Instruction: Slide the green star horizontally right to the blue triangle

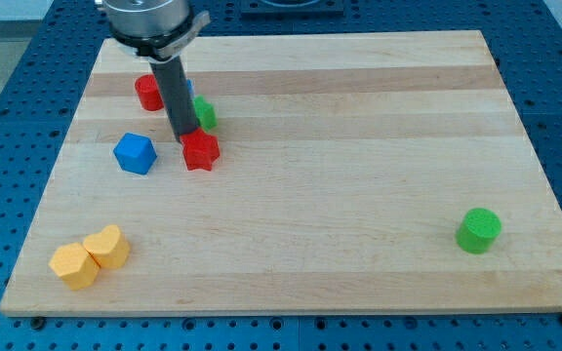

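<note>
- The wooden board (359, 175) fills most of the view, pale planks lying on a blue perforated table (8, 88) that shows round its edges.
- The arm's metal mount (154, 21) enters at the view's top left, and the dark rod (176, 97) drops from it toward the cluster of blocks in the board's upper left.
- There is no pincer on this arm, so nothing opens, closes or holds anything; my tip (184, 139) rests at the upper left edge of the red star, touching or almost touching it.
- The green cylinder (478, 231) stands alone near the board's right edge, low in the view, well apart from everything else.
- The two yellow blocks sit at the lower left corner, touching each other: the yellow hexagon-like block (73, 265) to the left and the yellow heart-like block (107, 247) just up and right of it.
- The blue block (136, 153), cube-like, lies left of the red star, a short gap between them.
- The red star (201, 151) lies just below the rod's end.
- The red block (147, 93), shape unclear, sits left of the rod, partly hidden by it.
- The green star (204, 114) peeks out just right of the rod, above the red star; most of it is hidden.
- A sliver of blue (188, 87) shows behind the rod above the green star; whether it is the blue triangle cannot be told.
</note>
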`<state>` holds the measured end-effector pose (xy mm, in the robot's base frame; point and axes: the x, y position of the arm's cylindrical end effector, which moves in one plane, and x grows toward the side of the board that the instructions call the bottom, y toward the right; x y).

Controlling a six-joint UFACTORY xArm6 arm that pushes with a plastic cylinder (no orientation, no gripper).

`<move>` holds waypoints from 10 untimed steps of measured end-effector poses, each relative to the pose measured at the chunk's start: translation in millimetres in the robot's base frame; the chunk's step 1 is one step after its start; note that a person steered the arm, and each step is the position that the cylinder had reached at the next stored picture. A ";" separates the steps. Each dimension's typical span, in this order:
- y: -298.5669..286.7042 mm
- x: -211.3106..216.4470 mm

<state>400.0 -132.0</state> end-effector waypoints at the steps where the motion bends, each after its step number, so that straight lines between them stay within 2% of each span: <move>1: -29.3 0.0; 2: -55.5 -10.8; 3: -40.7 -22.7; 5: 115.2 -22.6; 6: 82.6 -23.8; 7: 22.8 -22.9; 8: -3.1 -29.7; 9: 6.8 -44.4; 10: 61.1 -48.5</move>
<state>351.5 -70.9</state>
